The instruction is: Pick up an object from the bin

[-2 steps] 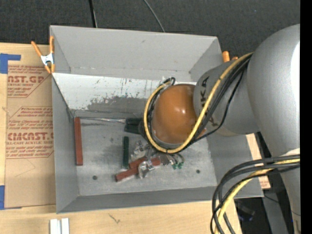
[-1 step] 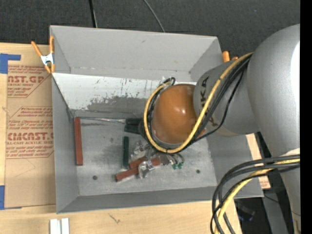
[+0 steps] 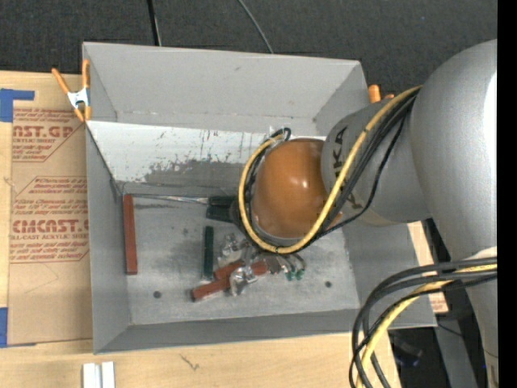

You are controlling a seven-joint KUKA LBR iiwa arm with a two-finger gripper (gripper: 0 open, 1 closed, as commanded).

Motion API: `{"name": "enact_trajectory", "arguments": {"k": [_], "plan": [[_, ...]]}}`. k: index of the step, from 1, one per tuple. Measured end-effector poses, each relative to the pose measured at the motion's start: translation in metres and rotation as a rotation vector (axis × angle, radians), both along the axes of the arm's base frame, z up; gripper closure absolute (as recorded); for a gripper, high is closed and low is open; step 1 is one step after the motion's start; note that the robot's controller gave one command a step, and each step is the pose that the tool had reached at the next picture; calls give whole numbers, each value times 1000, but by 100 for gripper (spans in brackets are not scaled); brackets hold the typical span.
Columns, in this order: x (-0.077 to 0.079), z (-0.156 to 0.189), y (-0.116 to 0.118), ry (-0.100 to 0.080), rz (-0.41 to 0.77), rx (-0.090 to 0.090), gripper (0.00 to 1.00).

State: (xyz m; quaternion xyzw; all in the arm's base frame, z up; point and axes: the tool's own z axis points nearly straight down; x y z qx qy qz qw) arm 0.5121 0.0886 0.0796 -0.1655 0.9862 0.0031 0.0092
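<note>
One short brown stick [image 3: 208,290] just beside pincer [image 3: 242,274].

overhead camera, angled, over bin [image 3: 105,192]

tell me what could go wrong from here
The jaws sit in a tight cluster: the brown stick, dark green stick and small green piece lie close together, so a grasp could catch two or nudge one aside. The arm's orange cover hides much of that spot, so a miss might go unnoticed.

Scuffed matt grey metal bin [image 3: 218,87] — glossy, smooth orange wrist cover [image 3: 291,186].
</note>
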Motion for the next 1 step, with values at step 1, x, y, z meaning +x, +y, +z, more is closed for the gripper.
{"name": "enact_trajectory", "arguments": {"k": [1], "plan": [[-3, 10, -1, 18, 1, -6, 100]]}}
